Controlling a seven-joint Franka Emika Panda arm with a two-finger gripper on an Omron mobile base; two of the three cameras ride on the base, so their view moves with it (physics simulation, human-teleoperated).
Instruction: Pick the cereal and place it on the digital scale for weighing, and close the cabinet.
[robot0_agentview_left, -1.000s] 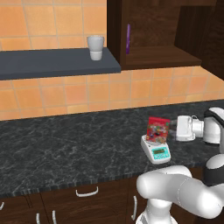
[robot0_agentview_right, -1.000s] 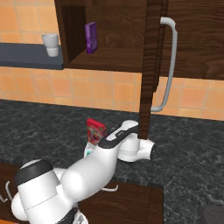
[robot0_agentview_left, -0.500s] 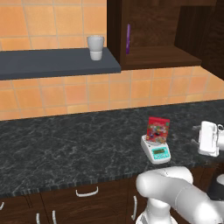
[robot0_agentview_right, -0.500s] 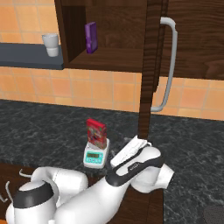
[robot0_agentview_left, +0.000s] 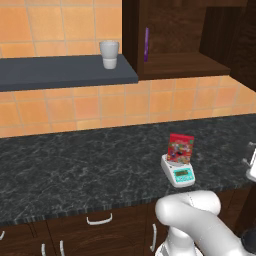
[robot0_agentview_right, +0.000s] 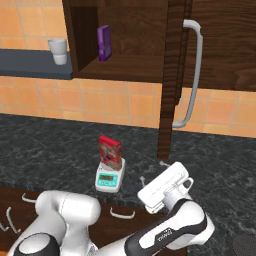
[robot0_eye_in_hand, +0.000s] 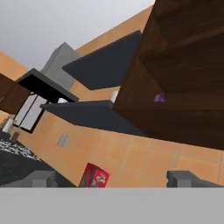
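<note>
The cereal (robot0_agentview_left: 181, 148), a red box with colourful print, stands upright on the white digital scale (robot0_agentview_left: 178, 173), leaning slightly back. The right base view gives the cereal (robot0_agentview_right: 110, 152) and scale (robot0_agentview_right: 110, 179) left of my hand. My gripper (robot0_agentview_right: 153, 171) hangs open and empty over the counter's front edge, right of the scale and just below the open cabinet door (robot0_agentview_right: 169, 75) with its silver bar handle (robot0_agentview_right: 193, 75). From the hand view the cereal (robot0_eye_in_hand: 94, 176) is low between the spread fingertips (robot0_eye_in_hand: 41, 177), under the cabinet (robot0_eye_in_hand: 188, 83).
A thin purple item (robot0_agentview_right: 104, 42) stands upright inside the open cabinet. A white cup (robot0_agentview_left: 109, 54) sits on the dark wall shelf (robot0_agentview_left: 60, 72) to the left. Drawers with curved handles (robot0_agentview_left: 99, 219) run below the black stone counter (robot0_agentview_left: 75, 155).
My hand has swung right, away from the cereal, and turned to face up under the cabinet door. The cereal stays on the scale.
</note>
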